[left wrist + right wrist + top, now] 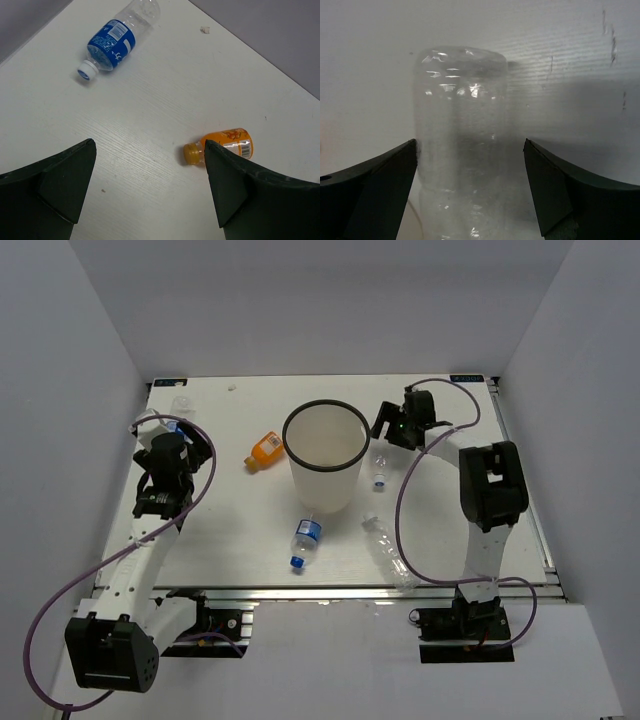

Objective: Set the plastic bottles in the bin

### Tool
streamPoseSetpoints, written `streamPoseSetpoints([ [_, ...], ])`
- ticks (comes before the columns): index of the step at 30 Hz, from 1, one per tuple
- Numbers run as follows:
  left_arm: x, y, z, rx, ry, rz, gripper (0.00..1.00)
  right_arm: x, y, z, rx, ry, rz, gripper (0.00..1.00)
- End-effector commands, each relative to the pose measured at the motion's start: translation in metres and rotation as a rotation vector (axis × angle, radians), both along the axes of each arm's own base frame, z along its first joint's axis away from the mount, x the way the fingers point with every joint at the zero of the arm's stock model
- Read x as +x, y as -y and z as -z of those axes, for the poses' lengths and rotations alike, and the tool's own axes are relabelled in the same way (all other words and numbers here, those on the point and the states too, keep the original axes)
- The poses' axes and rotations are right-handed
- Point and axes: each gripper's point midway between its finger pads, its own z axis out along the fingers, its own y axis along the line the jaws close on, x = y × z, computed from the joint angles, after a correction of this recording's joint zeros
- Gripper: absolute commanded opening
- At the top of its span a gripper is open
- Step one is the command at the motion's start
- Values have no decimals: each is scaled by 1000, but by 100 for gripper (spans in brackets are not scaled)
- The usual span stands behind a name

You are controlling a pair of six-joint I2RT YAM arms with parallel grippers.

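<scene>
Left gripper point(150, 145): nearest the lens; its dark fingers point(60, 185) are spread wide above the white table point(165, 90).
Orange bottle point(227, 142): on its side just ahead of the left gripper, partly hidden behind 1 fingertip, cap pointing into the gap; contact cannot be told.
Far blue-label bottle point(111, 42): on its side, ahead of the left gripper and well beyond the other finger, cap turned toward the gripper.
Right gripper point(470, 142): fingers spread wide, 1 on each side of a bottle, not pinching it.
Clear bottle point(462, 100): lying lengthwise in the gap of the right gripper, base end away from the wrist; closer to 1 finger, and whether it touches cannot be told.
Bin point(322, 490): upright, between the 2 grippers, just beside the right gripper, well apart from the left.
Near blue-label bottle point(305, 538): on its side at the foot of the bin, toward the arm bases, apart from both grippers.
Crumpled clear bottle point(385, 552): on its side behind the right gripper, toward that arm's base.
</scene>
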Motion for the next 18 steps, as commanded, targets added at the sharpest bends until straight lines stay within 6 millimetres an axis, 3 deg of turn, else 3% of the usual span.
streamPoseSetpoints([
  [1, 5, 10, 1, 3, -3, 76, 98, 2, 0, 20, -7, -76, 50, 88],
  [3, 6, 11, 3, 3, -10, 81, 98, -1, 0, 30, -18, -112, 56, 85],
  [6, 8, 14, 5, 1, -15, 98, 98, 2, -1, 27, -9, -127, 59, 65],
  [9, 10, 17, 7, 0, -24, 116, 98, 13, -2, -14, -5, -48, 54, 47],
  [12, 10, 19, 9, 1, -31, 131, 98, 27, -7, -92, 12, 102, 12, 36],
  [14, 11, 21, 10, 0, -33, 139, 98, 26, -11, -163, 35, 241, -28, 34],
  [17, 14, 23, 13, -4, -38, 152, 98, 8, -22, -258, 99, 436, -124, 34],
  [18, 15, 24, 15, -5, -44, 155, 98, 0, -28, -279, 113, 484, -160, 34],
])
